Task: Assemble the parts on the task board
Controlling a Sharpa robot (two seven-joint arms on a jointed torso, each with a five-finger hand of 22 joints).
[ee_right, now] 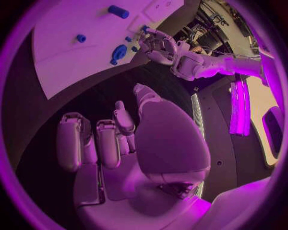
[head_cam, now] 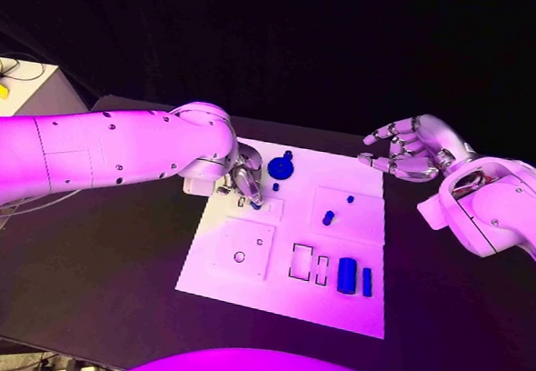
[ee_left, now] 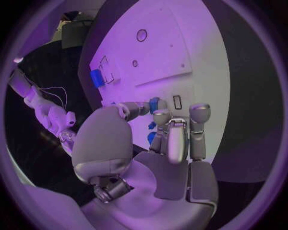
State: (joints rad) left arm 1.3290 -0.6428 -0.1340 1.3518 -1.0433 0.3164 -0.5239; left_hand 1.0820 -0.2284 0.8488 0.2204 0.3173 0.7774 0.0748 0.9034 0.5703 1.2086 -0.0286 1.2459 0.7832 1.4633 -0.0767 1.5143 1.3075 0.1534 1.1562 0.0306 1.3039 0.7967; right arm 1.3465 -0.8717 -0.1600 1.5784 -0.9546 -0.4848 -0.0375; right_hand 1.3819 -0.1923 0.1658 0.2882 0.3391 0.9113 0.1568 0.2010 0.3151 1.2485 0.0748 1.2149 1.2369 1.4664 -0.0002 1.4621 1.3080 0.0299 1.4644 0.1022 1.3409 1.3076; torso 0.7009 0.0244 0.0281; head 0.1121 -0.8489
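Blue parts: round one (head_cam: 281, 167), tiny peg (head_cam: 276, 187), two more pegs, two bars (head_cam: 347, 276) at four o'clock on the task board (head_cam: 282, 288). Left hand (head_cam: 244, 183) grip unclear; right hand (head_cam: 407, 146) curled, empty.

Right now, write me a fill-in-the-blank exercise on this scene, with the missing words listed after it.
1. The task board is a plate of ____ colour.
2. The hand over the board's far left part, near the round blue part, is the ____ hand.
3. The right hand hovers beyond the board's far right corner, holding ____.
4. The large blue block lies near the board's ____ edge.

Missing words: white; left; nothing; right
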